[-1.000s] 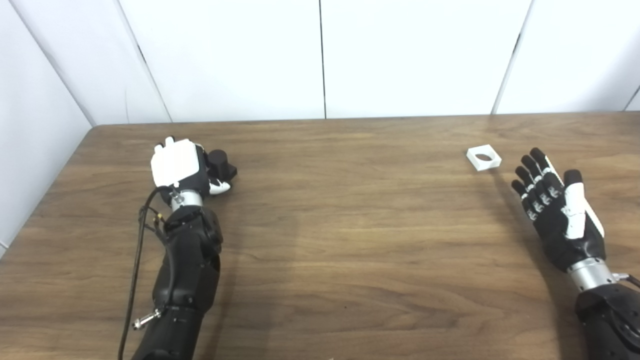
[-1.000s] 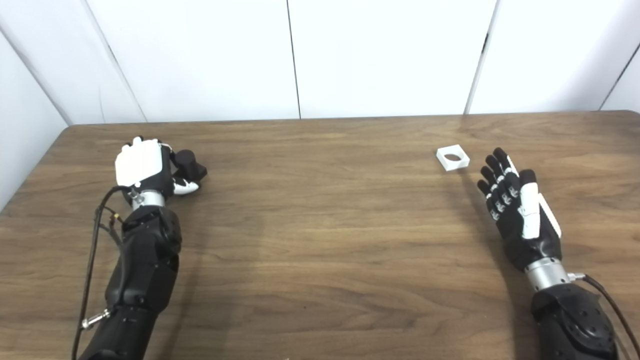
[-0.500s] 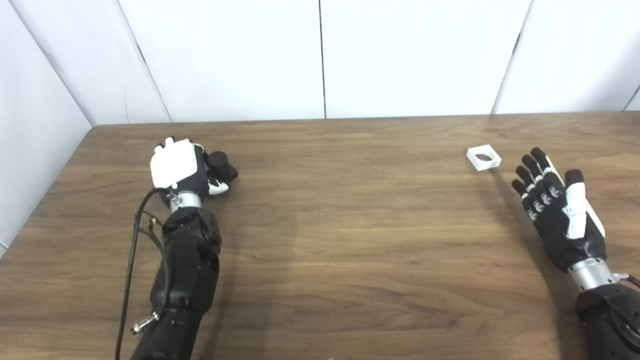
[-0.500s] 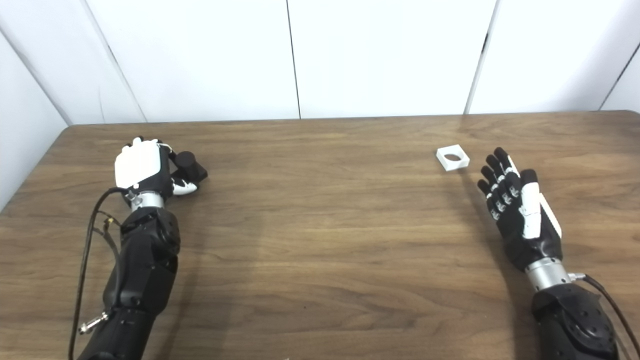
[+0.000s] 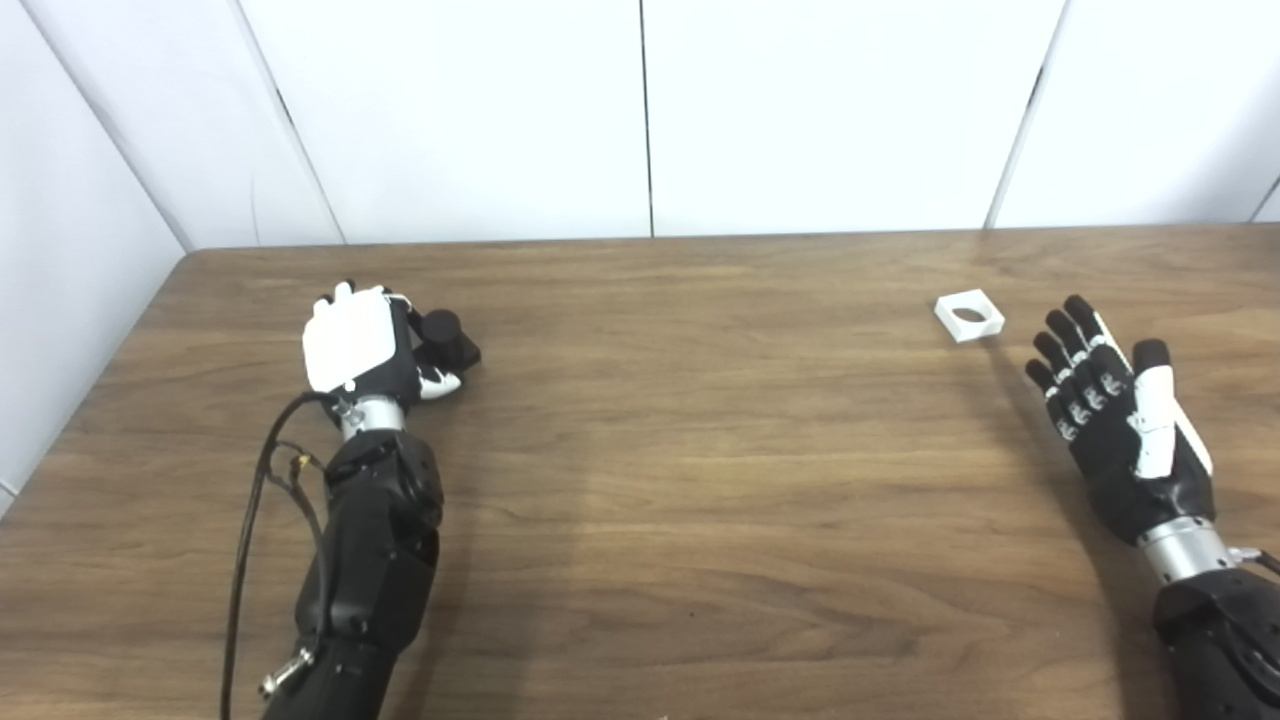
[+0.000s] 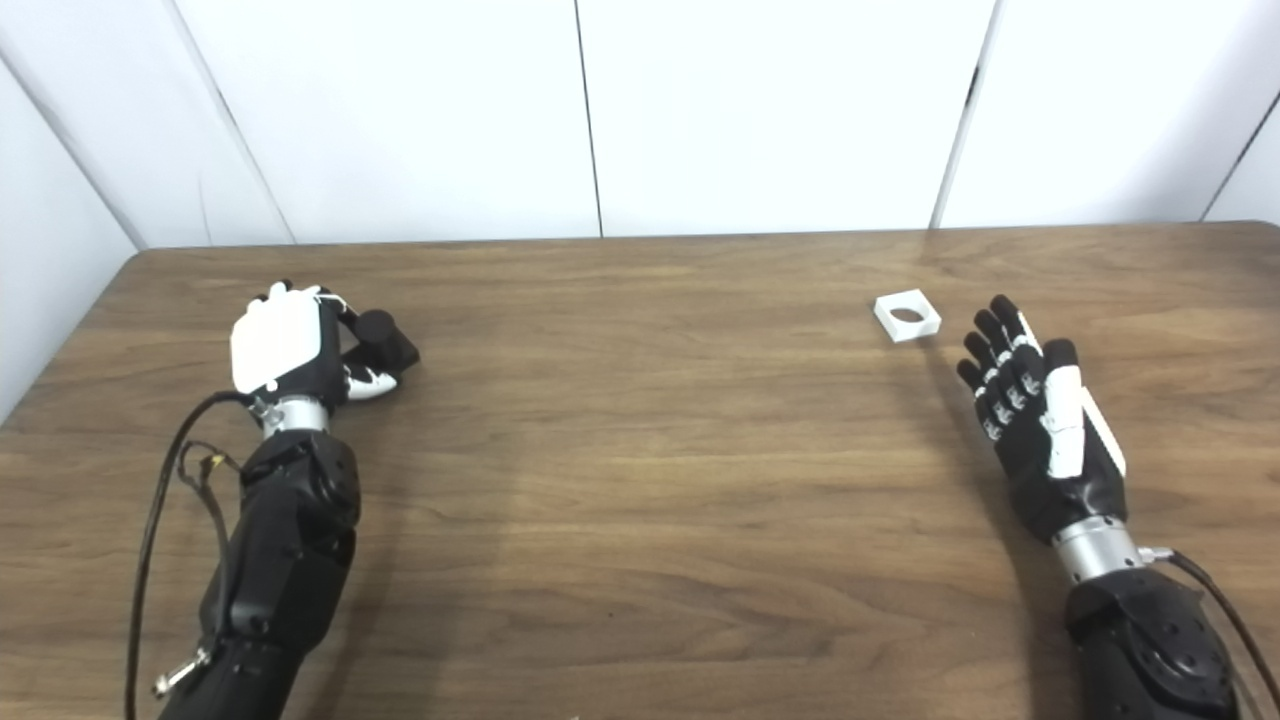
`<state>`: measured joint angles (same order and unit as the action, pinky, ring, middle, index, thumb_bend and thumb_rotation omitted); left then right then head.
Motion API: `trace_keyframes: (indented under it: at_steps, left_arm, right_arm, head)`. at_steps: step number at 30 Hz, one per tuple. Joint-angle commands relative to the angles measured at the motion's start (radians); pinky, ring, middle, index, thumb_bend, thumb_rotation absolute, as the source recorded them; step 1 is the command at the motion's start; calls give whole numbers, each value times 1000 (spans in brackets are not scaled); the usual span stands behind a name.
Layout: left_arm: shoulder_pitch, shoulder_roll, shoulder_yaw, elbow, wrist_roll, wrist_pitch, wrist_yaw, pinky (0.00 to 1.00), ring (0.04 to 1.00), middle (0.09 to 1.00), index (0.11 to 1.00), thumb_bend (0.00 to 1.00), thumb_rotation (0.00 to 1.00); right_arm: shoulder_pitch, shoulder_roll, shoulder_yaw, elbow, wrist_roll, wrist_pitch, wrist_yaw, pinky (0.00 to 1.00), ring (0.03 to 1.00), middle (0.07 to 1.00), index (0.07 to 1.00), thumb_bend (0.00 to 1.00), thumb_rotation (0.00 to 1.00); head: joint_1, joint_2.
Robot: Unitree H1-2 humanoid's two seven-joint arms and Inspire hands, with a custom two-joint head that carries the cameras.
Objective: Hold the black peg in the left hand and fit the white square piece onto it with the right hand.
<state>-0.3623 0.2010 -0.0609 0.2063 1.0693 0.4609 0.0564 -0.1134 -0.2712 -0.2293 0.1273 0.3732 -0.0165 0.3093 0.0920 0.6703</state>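
The black peg [image 5: 447,338], a short cylinder on a square base, sits at the table's far left, and my left hand [image 5: 360,345] is curled around it with the thumb under its near side; the fingers are mostly hidden behind the white back of the hand. The white square piece [image 5: 968,315] with a round hole lies flat on the table at the far right. My right hand [image 5: 1115,420] hovers just near and right of it, fingers spread, holding nothing and not touching the piece.
The wooden table [image 5: 700,480] runs to white wall panels at the back; its left edge [image 5: 90,400] is close to my left arm. A black cable [image 5: 250,530] loops beside the left forearm.
My left hand with the peg has slid slightly toward me and to the right, and the peg has tilted a little. The right hand and white piece have stayed put.
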Motion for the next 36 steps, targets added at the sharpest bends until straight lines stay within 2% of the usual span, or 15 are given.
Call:
trace_keyframes:
  at_steps: [1, 14, 18, 24, 36]
  left_arm:
    - [2, -3, -18, -37, -3, 8, -22, 985, 992, 886, 490, 524, 60]
    - [78, -31, -78, -190, -19, 7, -70, 959, 987, 885, 490, 524, 62]
    - [104, -28, -107, -229, -33, -10, -63, 949, 981, 882, 490, 523, 61]
    - [137, -23, -167, -296, 4, -5, -86, 953, 972, 879, 491, 523, 65]
    - [185, -54, -256, -421, 22, -11, -185, 964, 989, 899, 492, 521, 70]
  right_arm:
    - [77, 30, 10, 62, 5, -3, 2, 1000, 1000, 1000, 1000, 642, 1000]
    - [73, 40, 15, 53, 11, 3, 5, 1000, 1000, 1000, 1000, 618, 1000]
    - [74, 47, 19, 52, 8, 3, 1, 1000, 1000, 1000, 1000, 617, 1000]
    - [78, 56, 25, 46, 9, 10, 1, 1000, 1000, 1000, 1000, 613, 1000]
    - [79, 67, 35, 45, 8, 15, 3, 1000, 1000, 1000, 1000, 599, 1000]
  head:
    - [-2, 0]
    - [-18, 3]
    - [-33, -3]
    - [-39, -2]
    - [-48, 1]
